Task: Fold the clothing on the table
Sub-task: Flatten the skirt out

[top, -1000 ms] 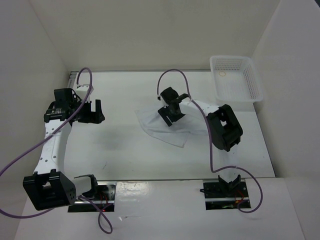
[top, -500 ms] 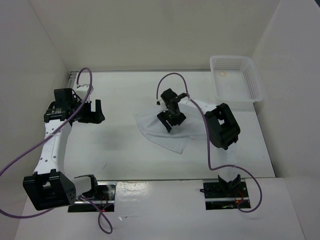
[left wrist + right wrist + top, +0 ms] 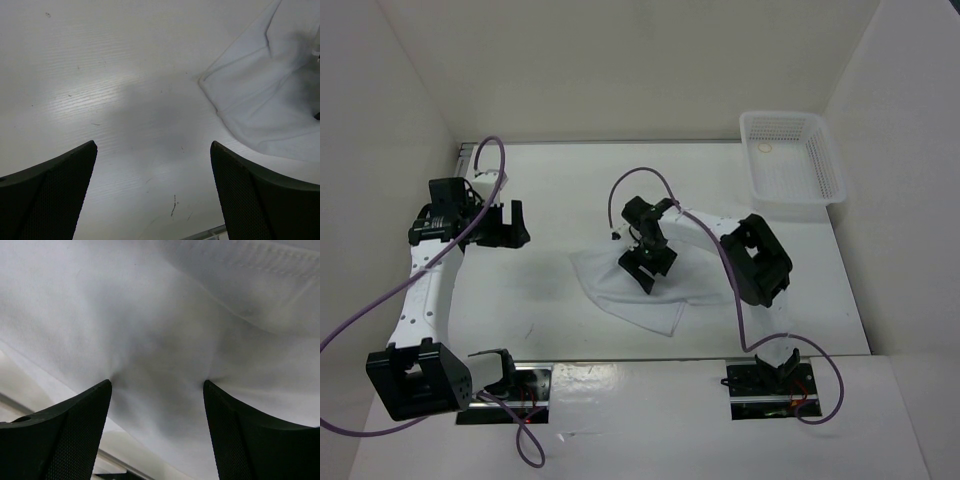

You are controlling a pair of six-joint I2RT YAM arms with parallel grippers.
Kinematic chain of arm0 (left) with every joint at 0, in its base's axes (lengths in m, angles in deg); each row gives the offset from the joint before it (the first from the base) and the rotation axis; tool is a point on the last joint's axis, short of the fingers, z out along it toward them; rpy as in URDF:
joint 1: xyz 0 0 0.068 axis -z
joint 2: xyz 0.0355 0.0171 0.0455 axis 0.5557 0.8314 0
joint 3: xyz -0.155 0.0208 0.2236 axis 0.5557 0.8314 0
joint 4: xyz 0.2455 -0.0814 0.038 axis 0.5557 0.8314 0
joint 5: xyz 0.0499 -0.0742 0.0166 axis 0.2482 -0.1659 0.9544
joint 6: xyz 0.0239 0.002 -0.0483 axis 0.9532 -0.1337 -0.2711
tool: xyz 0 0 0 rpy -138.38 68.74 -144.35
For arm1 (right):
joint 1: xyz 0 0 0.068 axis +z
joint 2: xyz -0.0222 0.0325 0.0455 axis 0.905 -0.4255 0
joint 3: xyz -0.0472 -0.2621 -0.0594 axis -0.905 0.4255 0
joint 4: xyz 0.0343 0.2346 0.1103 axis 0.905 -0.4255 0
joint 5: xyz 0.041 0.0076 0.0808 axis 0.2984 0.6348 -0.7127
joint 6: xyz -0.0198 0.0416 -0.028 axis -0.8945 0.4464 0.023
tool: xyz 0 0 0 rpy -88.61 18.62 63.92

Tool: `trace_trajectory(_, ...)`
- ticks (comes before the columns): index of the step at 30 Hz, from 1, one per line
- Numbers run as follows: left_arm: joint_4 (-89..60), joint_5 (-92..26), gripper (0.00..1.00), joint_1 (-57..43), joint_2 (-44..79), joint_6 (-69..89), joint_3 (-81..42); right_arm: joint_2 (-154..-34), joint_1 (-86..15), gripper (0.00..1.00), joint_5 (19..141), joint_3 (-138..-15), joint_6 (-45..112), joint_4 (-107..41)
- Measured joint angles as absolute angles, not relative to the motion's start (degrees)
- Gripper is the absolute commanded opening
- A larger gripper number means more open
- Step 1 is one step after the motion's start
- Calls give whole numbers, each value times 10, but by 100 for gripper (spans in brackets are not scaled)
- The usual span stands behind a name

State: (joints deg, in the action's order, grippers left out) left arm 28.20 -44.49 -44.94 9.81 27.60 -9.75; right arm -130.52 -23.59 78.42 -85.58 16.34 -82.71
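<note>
Top external view: the clothing (image 3: 635, 300) lies on the table (image 3: 550, 180), about midway across and toward the near edge. It is a crumpled, partly doubled white sheet, with one corner pointing left and another pointing toward the near edge. The right gripper (image 3: 648, 268) is set down on the upper middle of the clothing, its arm reaching in from the right.

Right wrist view: both fingers (image 3: 65, 435) stand apart, with their tips pressed onto the fabric. Soft creases run out from each tip, and nothing is pinched between them. A stitched hem (image 3: 270, 260) crosses the top right of that view.

The left gripper (image 3: 517, 222) hangs over bare tabletop at the left side, well apart from the clothing. Left wrist view: its fingers are spread wide with only tabletop between them. The left corner of the clothing shows at upper right, with its layered edges visible.

A white mesh basket (image 3: 800, 192) sits at the far right corner of the table, apart from the clothing.
</note>
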Motion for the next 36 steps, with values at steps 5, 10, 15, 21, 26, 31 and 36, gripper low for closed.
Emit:
trace_trajectory(5, 281, -445, 100, -449, 98, 276, -97, -1311, -232, 78, 722, -863, 154, -856)
trace_trajectory(10, 281, -443, 100, -449, 98, 276, -97, -1349, -230, 77, 666, -910, 152, -904)
trace_trajectory(15, 281, -440, 100, -449, 98, 276, -97, -1374, -209, 77, 634, -940, 163, -931)
trace_trajectory(21, 281, -435, 100, -449, 98, 276, -97, -1379, -186, 77, 617, -944, 195, -928)
trace_trajectory(26, 280, -434, 100, -449, 98, 276, -97, -1379, -193, 77, 623, -943, 232, -921)
trace_trajectory(31, 280, -433, 100, -449, 99, 276, -96, -1372, -223, 77, 613, -933, 260, -905)
trace_trajectory(36, 280, -448, 96, -449, 118, 278, -96, -1334, -269, 78, 640, -910, 251, -862)
